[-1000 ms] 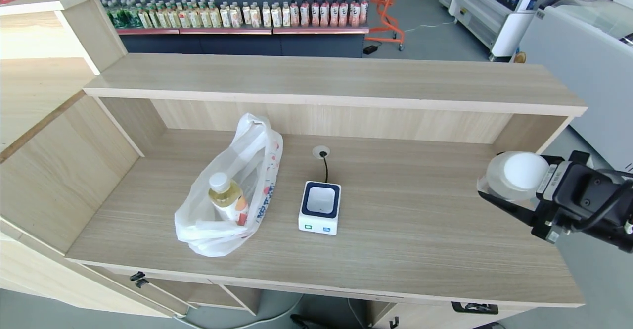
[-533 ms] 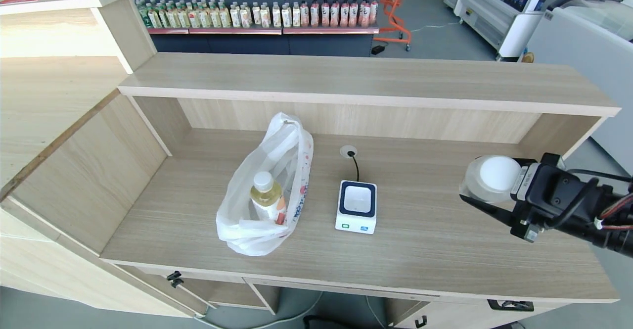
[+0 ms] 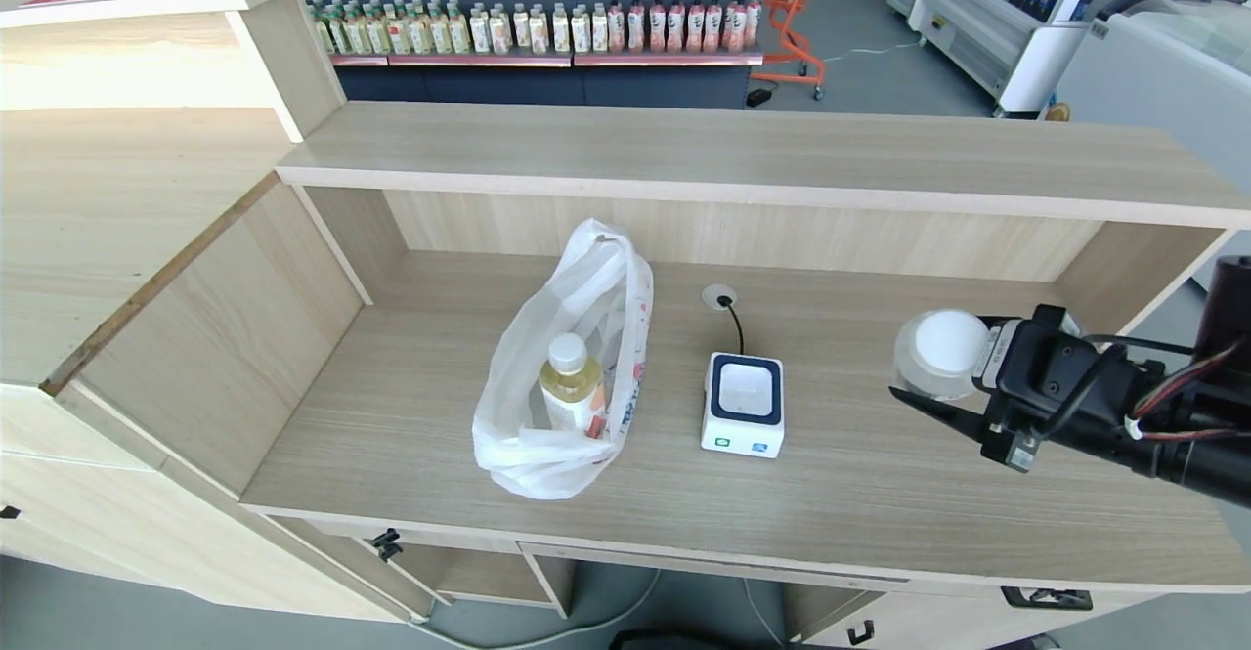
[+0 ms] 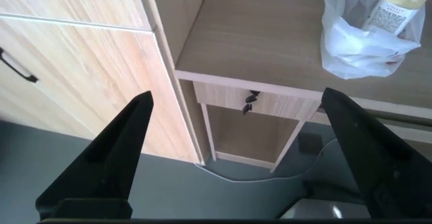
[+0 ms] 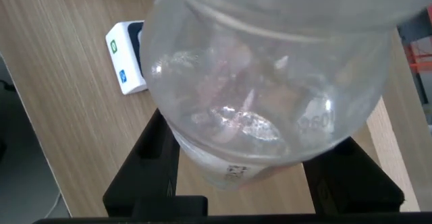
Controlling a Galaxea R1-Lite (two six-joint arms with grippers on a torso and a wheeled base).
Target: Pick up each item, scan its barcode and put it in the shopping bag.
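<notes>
Light wood-grain table (image 3: 880,494). White scanner (image 3: 744,404), navy frame on top, green and blue marks on its front; black cable (image 3: 733,323) behind it. Left of scanner, translucent white shopping bag (image 3: 586,279) with red and blue print; bottle (image 3: 570,386) inside has white cap, pale yellow liquid, white-orange label. Right of scanner, clear jar (image 3: 940,352) with white lid, in black right pincer (image 5: 246,183). Black left pincer (image 4: 233,160).

Wooden counter (image 3: 880,503) bearing a barcode scanner (image 3: 743,404), its cable (image 3: 735,329) entering a grommet (image 3: 719,295) just behind. A shopping bag (image 3: 528,455) stands just left of the scanner.
</notes>
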